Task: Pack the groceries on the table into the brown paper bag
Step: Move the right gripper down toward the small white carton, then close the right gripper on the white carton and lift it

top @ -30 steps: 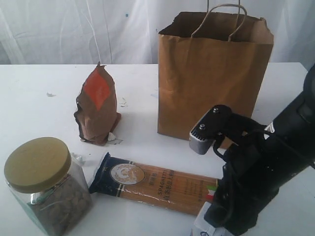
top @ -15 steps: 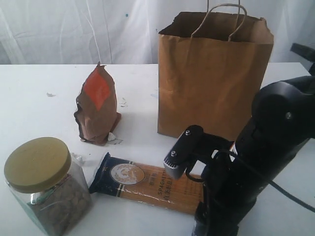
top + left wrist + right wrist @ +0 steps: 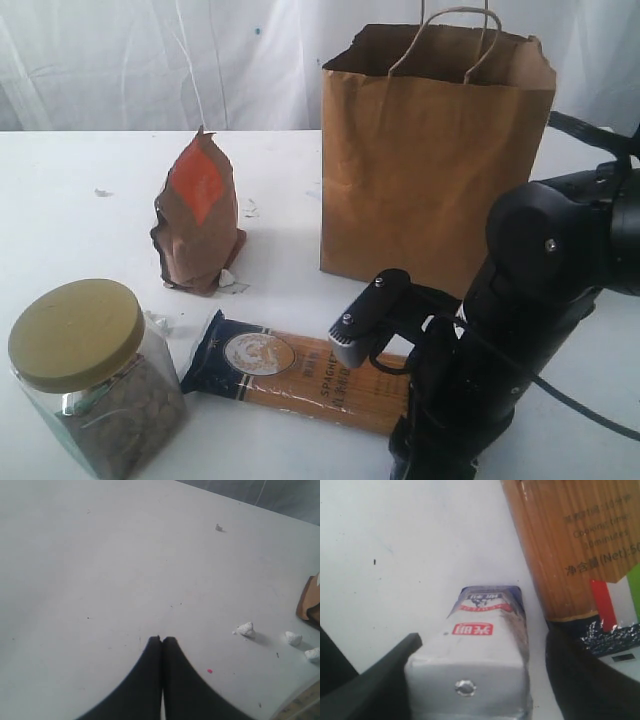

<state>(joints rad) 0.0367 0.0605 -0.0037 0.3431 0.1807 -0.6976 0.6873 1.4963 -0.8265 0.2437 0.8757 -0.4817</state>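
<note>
Our right end effector (image 3: pixel 485 635) stands open astride the small white carton (image 3: pixel 475 680), with the spaghetti pack (image 3: pixel 560 545) just beside it. In the exterior view our arm (image 3: pixel 520 330) hides the carton. Our left end effector (image 3: pixel 161 639) is closed and empty.

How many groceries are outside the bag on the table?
4: jar front left; pouch behind it; spaghetti pack front middle; carton beside that pack's end, in the right wrist view only. More may hide behind the arm or in the bag.
</note>
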